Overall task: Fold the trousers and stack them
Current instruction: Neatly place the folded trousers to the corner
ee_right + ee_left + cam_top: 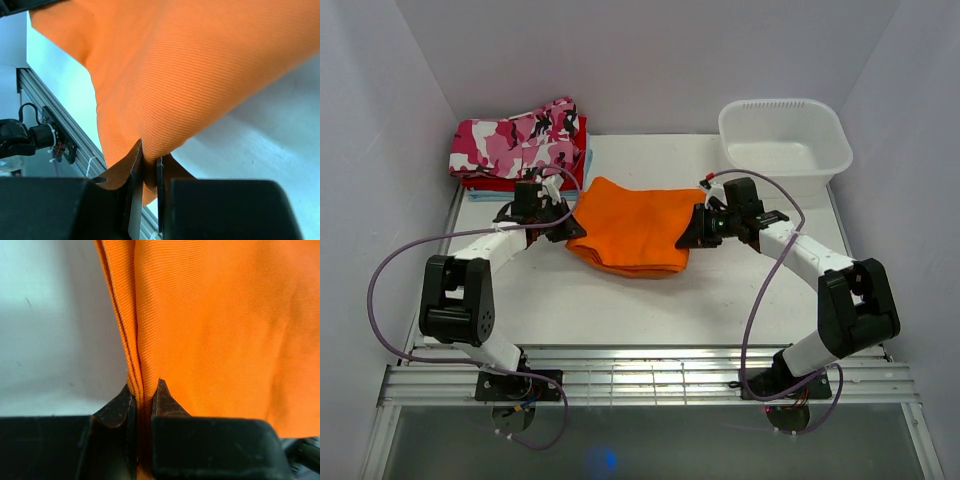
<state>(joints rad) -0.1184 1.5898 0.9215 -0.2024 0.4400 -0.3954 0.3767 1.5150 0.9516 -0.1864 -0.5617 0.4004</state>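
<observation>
You have the trousers (632, 232) folded into a thick orange bundle in the middle of the desk (620, 310). Your left end effector (144, 395) pinches the left edge tight, and your right end effector (149, 155) pinches the right edge. The cloth is soft and floppy, with fine ribs and many layers. Next, I think, you lift both sides together and carry it to the camouflage pile (520, 140) without letting it sag open.
</observation>
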